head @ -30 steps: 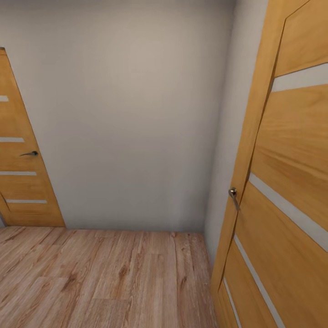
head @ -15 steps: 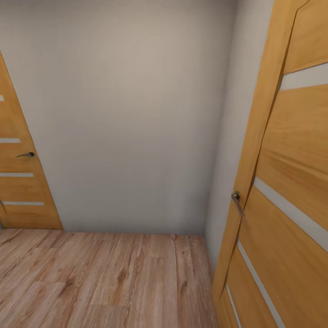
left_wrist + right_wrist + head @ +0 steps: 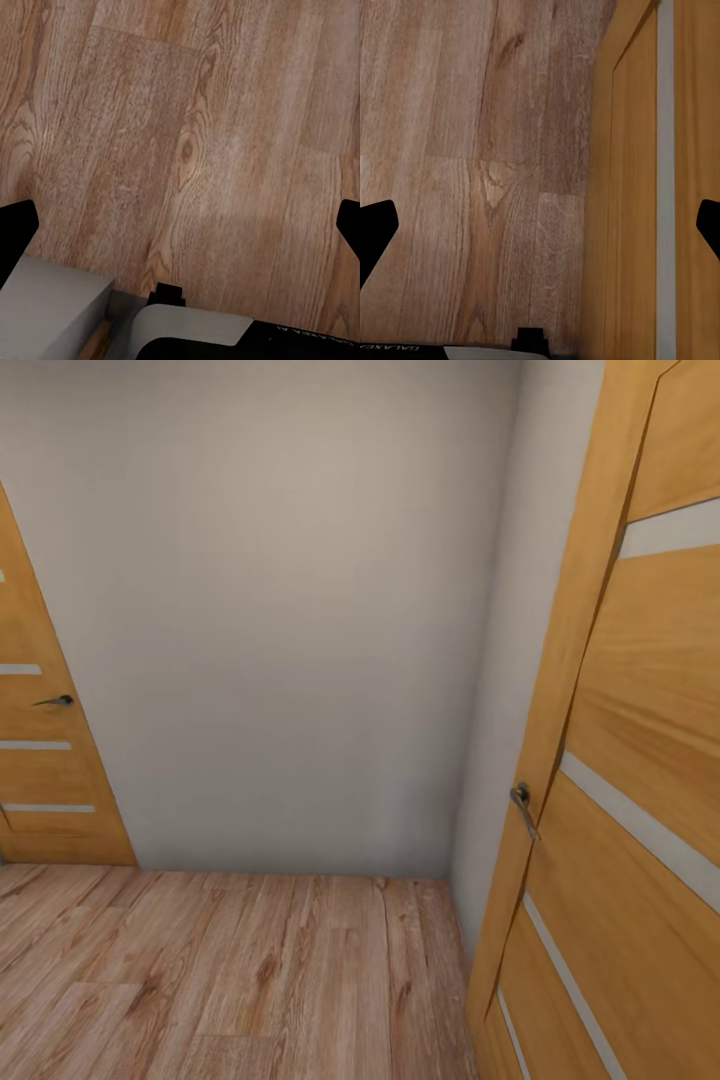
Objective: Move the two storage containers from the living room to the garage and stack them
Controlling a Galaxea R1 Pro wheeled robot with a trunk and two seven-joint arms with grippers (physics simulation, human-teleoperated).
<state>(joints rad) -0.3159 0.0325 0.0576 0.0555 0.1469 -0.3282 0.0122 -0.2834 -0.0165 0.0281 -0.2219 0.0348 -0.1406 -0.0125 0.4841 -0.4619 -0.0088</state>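
The two storage containers are out of view, and so is the garage. My left gripper (image 3: 180,232) hangs open over light wood plank flooring (image 3: 187,135), its black fingertips (image 3: 15,232) at the picture's edges with nothing between them. My right gripper (image 3: 540,232) is also open and empty above the same plank floor (image 3: 457,150), close beside an orange wooden door (image 3: 634,187).
I face a plain grey wall (image 3: 280,610) in a narrow corner. An orange door (image 3: 620,810) with a metal handle (image 3: 521,800) stands close on the right. Another orange door (image 3: 40,760) is at the left. Wood floor (image 3: 230,970) lies ahead.
The whole head view has shifted slightly: the left door has slid toward the left edge and the right door's handle sits a little lower and further right, so the camera moved.
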